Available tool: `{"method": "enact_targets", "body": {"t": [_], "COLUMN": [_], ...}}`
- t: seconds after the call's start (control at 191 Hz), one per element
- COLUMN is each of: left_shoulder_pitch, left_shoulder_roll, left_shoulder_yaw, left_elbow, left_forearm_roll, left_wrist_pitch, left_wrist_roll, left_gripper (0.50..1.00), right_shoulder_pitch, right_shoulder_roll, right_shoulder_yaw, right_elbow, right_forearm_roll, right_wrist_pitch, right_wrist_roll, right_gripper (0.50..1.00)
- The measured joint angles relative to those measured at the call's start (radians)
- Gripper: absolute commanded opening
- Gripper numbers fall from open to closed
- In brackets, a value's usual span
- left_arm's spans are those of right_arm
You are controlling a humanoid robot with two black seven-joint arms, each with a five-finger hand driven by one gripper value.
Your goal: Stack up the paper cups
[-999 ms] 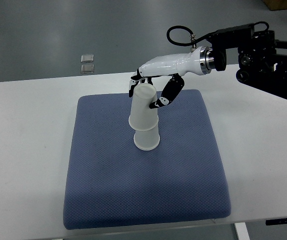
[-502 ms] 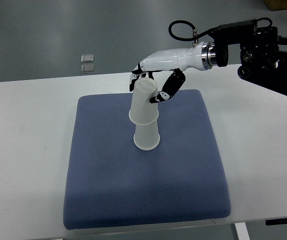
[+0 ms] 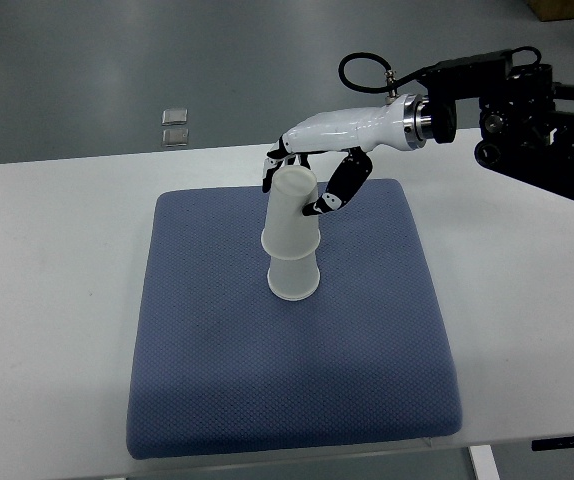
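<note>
White table (image 3: 57, 260) carries a blue mat (image 3: 287, 380) lying flat on it

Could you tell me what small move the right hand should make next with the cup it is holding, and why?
Probably press down a little further: the right hand grips the upper cup, which sits only partly over the lower cup on the blue mat.

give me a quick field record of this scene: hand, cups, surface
right robot hand: fingers curled around the upper cup, near its top
upper cup: upside down, set over the lower cup, leaning slightly
lower cup: upside down on the pad
pad: blue, lies on the white table
left arm: not in view
</note>
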Motion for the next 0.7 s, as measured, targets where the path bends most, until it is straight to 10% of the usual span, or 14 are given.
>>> {"method": "enact_targets", "body": {"t": [0.34, 0.586, 0.701], "left_shoulder_pitch": [0.000, 0.000, 0.000], "left_shoulder_roll": [0.000, 0.000, 0.000], "left_shoulder_yaw": [0.000, 0.000, 0.000], "left_elbow": [0.000, 0.000, 0.000], "left_forearm_roll": [0.000, 0.000, 0.000], "left_wrist_pitch": [0.000, 0.000, 0.000], "left_wrist_roll": [0.000, 0.000, 0.000], "left_gripper": [1.000, 1.000, 1.000], "right_shoulder_pitch": [-0.023, -0.031, -0.035], "right_shoulder_roll": [0.002, 0.003, 0.004], "right_shoulder_yaw": [0.003, 0.003, 0.003], "right_elbow": [-0.011, -0.011, -0.011], "right_forearm_roll": [-0.002, 0.005, 0.009], "right_wrist_pitch": [-0.021, -0.027, -0.027], "right_wrist_roll": [-0.001, -0.001, 0.001], "right_gripper": [0.502, 0.854, 0.901]}}
